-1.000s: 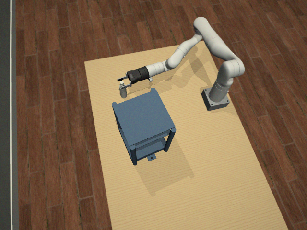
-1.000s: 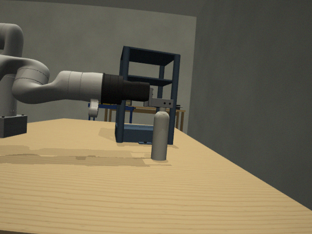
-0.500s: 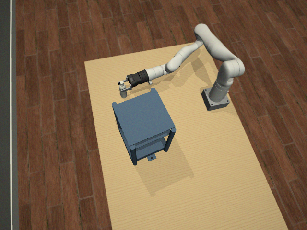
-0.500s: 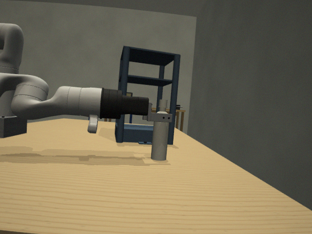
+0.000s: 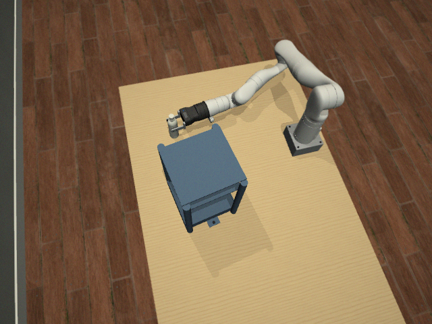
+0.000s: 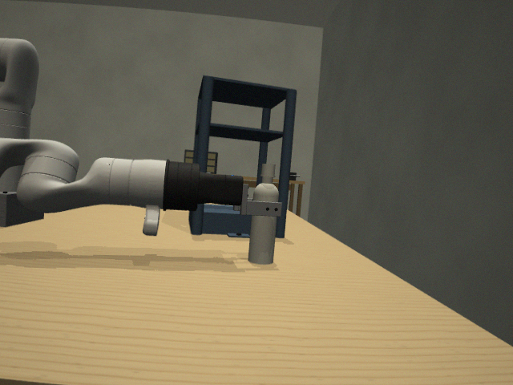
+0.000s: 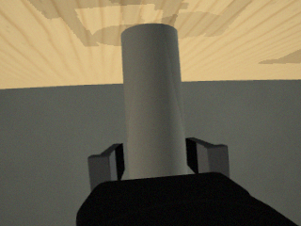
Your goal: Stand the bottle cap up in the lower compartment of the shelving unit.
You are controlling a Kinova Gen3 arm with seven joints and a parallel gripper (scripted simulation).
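A grey bottle (image 5: 172, 127) (image 6: 261, 236) (image 7: 152, 101) stands upright on the wooden table (image 5: 279, 226) (image 6: 207, 314), cap up, just beyond a back corner of the blue shelving unit (image 5: 200, 163) (image 6: 285, 136). My gripper (image 5: 175, 124) (image 6: 264, 208) (image 7: 154, 153) reaches in level from the side and is open. Its two fingers stand on either side of the bottle's body, a little above mid-height. In the wrist view narrow gaps show between each finger and the bottle. The unit's lower compartment (image 5: 212, 209) is seen from the far side.
The arm's base (image 5: 302, 141) stands at the table's far right edge. The table's edge runs close behind the bottle, left of it in the top view. A small tab (image 5: 212, 222) juts from the unit's foot.
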